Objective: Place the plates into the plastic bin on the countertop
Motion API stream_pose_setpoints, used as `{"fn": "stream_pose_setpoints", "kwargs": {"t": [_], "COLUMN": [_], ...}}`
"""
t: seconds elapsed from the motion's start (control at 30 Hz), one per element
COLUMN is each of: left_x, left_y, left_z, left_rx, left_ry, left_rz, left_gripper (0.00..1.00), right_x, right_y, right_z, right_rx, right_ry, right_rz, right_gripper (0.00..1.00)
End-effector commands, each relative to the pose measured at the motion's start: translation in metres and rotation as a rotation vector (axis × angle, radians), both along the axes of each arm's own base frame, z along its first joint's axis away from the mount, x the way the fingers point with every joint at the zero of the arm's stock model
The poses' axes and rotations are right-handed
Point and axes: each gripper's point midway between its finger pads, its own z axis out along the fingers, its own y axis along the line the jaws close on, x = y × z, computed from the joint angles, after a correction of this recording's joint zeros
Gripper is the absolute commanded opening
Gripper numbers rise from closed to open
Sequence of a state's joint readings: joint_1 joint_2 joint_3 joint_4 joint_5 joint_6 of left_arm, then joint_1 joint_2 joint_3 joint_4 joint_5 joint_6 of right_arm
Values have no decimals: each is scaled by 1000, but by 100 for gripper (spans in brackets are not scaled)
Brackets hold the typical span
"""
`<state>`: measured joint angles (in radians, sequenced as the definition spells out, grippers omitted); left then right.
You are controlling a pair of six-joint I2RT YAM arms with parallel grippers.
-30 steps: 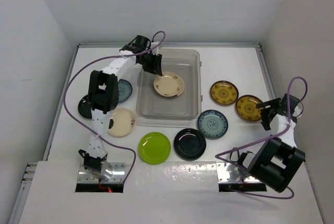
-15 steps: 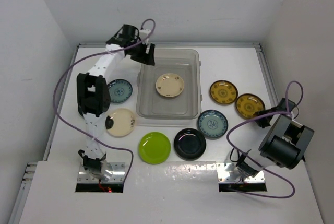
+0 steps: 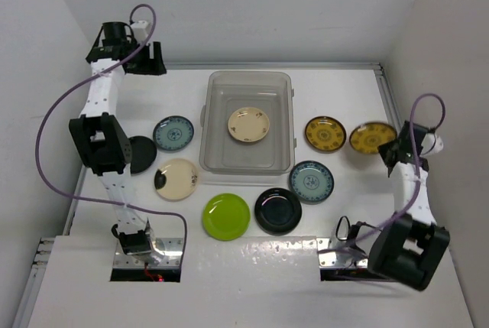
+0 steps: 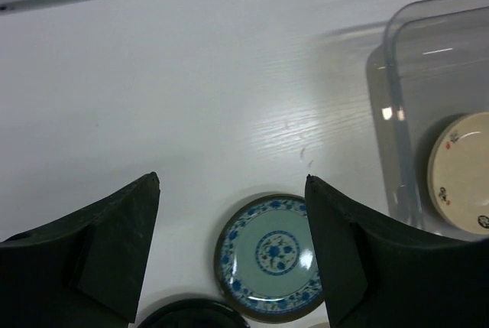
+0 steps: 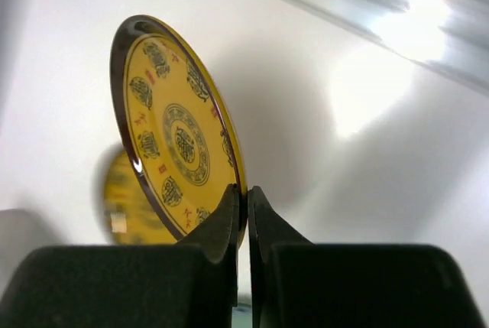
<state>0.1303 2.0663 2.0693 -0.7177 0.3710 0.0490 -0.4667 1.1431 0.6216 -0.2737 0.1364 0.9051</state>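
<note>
Grips amber plate (image 5: pixel 179 156) by rim in right jaws, tilted, face mostly up; holds left jaws wide apart.

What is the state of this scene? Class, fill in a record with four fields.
bin contents: one cream plate in the plastic bin
left gripper: open, empty, above the countertop
right gripper: shut on the amber plate, gripping its rim
loose on countertop: seven others, including the lime green plate
</note>
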Motion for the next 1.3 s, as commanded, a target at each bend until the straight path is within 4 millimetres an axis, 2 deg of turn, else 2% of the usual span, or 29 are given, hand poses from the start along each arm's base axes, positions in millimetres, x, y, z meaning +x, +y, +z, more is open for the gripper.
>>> {"fn": "stream_pose_setpoints", "kwargs": {"t": [0.0, 0.03, 0.07, 0.13, 0.17, 0.2, 0.27, 0.3, 0.33, 0.37, 0.4, 0.43, 0.47, 0.5, 0.53, 0.57, 0.6, 0.73, 0.8, 0.87, 0.9, 0.97, 1.0, 1.03, 1.1, 1.13, 1.2, 1.23, 1.27], "left_x": [0, -2, -4, -11, -12, -17, -21, -23, -26, -29, -33, -35, -37, -41, -41, -43, -44, -48, -48, -49, -49, -49, -49, -49, -49, -49, -49, -49, -49], "left_y": [32, 41, 50, 70, 77, 88, 97, 101, 109, 108, 113, 113, 117, 116, 116, 115, 121, 125, 125, 129, 129, 128, 128, 126, 126, 126, 126, 124, 124], "left_z": [24, 19, 13, 0, 0, -7, -13, -18, -13, -14, -21, -20, -19, -22, -22, -26, -26, -25, -25, -25, -25, -25, -25, -24, -24, -24, -20, -19, -19], "left_rx": [21, 29, 33, 28, 28, 24, 21, 18, 20, 19, 15, 15, 8, 6, 6, 3, 10, 9, 9, 9, 9, 3, 3, -3, -3, -3, -1, -7, -7], "left_ry": [-56, -42, -27, 5, 6, 24, 38, 51, 41, 47, 63, 64, 62, 73, 73, 83, 82, 82, 82, 82, 82, 80, 80, 78, 78, 78, 69, 68, 68], "left_rz": [61, 85, 106, 146, 158, 179, 197, 206, 222, 222, 234, 234, 239, 239, 239, 239, 244, 253, 253, 262, 262, 255, 255, 249, 249, 249, 249, 242, 242], "left_gripper": [78, 78, 78, 78, 78, 78, 78, 78, 78, 78, 78, 78, 78, 78, 78, 78, 78, 78, 78, 78, 78, 78, 78, 78, 78, 78, 78, 78, 78], "right_x": [17, 27, 33, 64, 73, 89, 120, 132, 135, 151, 156, 158, 164, 175, 178, 179, 188, 191, 192, 192, 191, 193, 190, 193, 191, 192, 194, 182, 179], "right_y": [-15, -13, -8, 27, 41, 90, 127, 176, 209, 241, 261, 282, 304, 318, 337, 345, 349, 364, 365, 365, 363, 363, 363, 367, 356, 347, 319, 290, 274], "right_z": [106, 150, 162, 194, 197, 197, 189, 173, 164, 134, 140, 132, 138, 107, 111, 86, 79, 37, 21, 17, 11, 13, 16, 26, 38, 54, 83, 91, 89], "right_rx": [-286, -354, -372, -401, -388, -303, -241, -177, -153, -119, -93, -72, -60, -37, -41, -36, -44, -32, -31, -36, -34, -58, -56, -85, -144, -191, -225, -216, -200], "right_ry": [-149, -246, -272, -366, -390, -450, -478, -467, -454, -377, -379, -358, -368, -295, -303, -237, -213, -119, -80, -73, -47, -46, -22, -31, -3, -11, -46, -62, -59], "right_rz": [-42, -47, -26, 147, 202, 369, 505, 682, 776, 855, 918, 971, 1016, 1056, 1098, 1119, 1127, 1154, 1155, 1161, 1158, 1185, 1203, 1229, 1227, 1211, 1108, 1025, 981], "right_gripper": [0, 0, 0, 0, 0, 0, 0, 0, 0, 0, 0, 0, 0, 0, 0, 0, 0, 0, 0, 0, 11, 38, 63, 69, 76, 80, 84, 83, 77]}}
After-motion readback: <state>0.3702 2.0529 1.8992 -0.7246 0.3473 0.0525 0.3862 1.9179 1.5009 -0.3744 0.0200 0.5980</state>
